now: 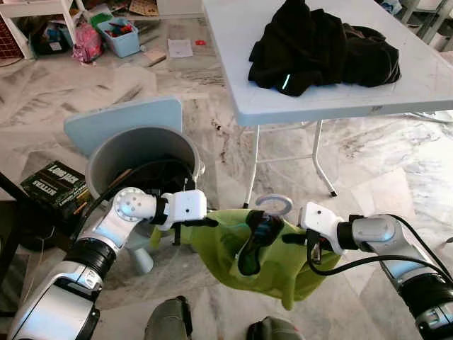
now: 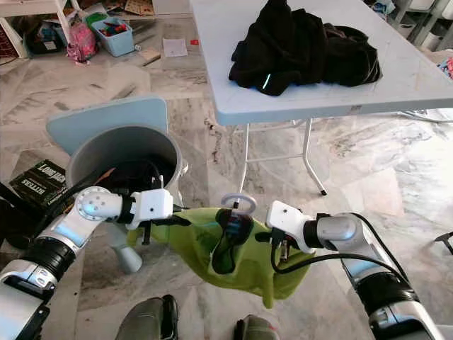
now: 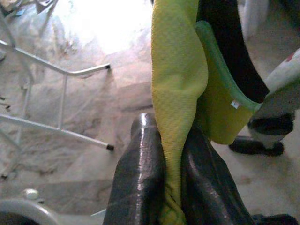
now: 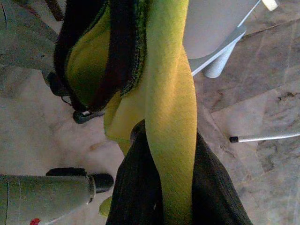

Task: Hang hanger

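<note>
Count: you have one yellow-green shirt (image 1: 265, 258), one hanger (image 1: 273, 205) with its pale hook standing up from the collar, one black garment pile (image 1: 322, 46) on one white folding table (image 1: 233, 64), and one grey bin (image 1: 141, 159).
Left gripper (image 1: 209, 222): clenched on the shirt's shoulder edge; your left wrist view shows the cloth pinched between both fingers (image 3: 140, 173).
Right gripper (image 1: 289, 239): clamped on the opposite shoulder, cloth running between its fingers (image 4: 140, 187).
Head views add: the hanger hook, between your two jaws, nearer the right one.
Shirt: hangs stretched between the jaws, sagging below them.
</note>
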Robot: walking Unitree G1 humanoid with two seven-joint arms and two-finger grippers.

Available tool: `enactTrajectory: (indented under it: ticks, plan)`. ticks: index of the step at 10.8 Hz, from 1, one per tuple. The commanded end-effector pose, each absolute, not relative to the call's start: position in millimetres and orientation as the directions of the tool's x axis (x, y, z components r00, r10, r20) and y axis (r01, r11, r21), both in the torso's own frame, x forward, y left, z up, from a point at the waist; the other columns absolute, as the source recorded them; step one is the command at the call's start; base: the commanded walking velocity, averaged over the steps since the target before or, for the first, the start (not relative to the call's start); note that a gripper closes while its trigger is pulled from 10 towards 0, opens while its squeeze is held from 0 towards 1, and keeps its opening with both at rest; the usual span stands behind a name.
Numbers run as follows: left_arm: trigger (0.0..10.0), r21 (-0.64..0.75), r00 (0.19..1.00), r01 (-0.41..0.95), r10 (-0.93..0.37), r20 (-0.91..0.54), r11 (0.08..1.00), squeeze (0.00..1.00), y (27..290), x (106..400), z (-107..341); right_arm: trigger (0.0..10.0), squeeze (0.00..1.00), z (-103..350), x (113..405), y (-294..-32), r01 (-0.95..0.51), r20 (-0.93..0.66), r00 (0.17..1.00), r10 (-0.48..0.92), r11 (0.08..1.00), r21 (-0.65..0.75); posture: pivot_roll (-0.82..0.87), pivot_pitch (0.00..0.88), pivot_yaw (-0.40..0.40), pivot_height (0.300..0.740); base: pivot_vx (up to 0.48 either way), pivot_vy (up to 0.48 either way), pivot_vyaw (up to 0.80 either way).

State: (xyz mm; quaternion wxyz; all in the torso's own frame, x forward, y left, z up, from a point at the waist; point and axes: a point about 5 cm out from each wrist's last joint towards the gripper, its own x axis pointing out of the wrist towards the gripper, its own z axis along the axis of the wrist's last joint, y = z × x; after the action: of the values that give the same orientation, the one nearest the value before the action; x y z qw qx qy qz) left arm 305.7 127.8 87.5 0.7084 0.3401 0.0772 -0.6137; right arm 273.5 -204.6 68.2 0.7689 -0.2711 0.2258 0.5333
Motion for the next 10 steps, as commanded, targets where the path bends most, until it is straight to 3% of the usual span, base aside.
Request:
enactTrajectory:
  ticks: [1,2,5,8,9,10]
  plan:
    - [10.0,0.423,0.310,0.904,-0.787,-0.533,0.069,0.00,132.5,314.3,90.4,0.0,0.00,71.9,272.9,-204.3,-0.941,-0.624,0.337,0.705,0.280,-0.192,-0.09,0.081,-0.034,0.740,0.000,0.000,0.00]
    - [10.0,0.382,0.312,0.917,-0.798,-0.515,0.113,1.00,132.2,314.0,87.6,0.0,0.00,69.0,271.3,-206.4,-0.929,-0.622,0.368,0.691,0.303,-0.213,-0.08,0.073,-0.036,0.740,0.000,0.000,0.00]
    - [10.0,0.466,0.334,0.883,-0.775,-0.537,0.057,1.00,135.9,309.8,80.8,0.0,0.00,61.5,273.1,-223.8,-0.871,-0.657,0.482,0.580,0.398,-0.287,-0.09,0.065,-0.032,0.740,0.000,0.000,0.00]
    - [10.0,0.514,0.438,0.841,-0.773,-0.459,0.171,1.00,139.8,316.9,88.7,0.0,0.00,53.5,268.1,-233.7,-0.844,-0.692,0.518,0.502,0.429,-0.321,-0.09,0.065,-0.032,0.740,0.000,0.000,0.00]
    - [10.0,0.525,0.508,0.802,-0.786,-0.351,0.284,1.00,139.3,316.9,92.6,0.0,0.00,48.1,268.3,-245.3,-0.786,-0.700,0.585,0.411,0.498,-0.365,-0.09,0.063,-0.032,0.740,0.000,0.000,0.00]
    - [10.0,0.509,0.536,0.792,-0.784,-0.313,0.337,1.00,139.0,315.7,92.8,0.0,0.00,47.2,269.0,-249.1,-0.745,-0.688,0.621,0.376,0.555,-0.369,-0.09,0.063,-0.031,0.740,0.000,0.000,0.00]
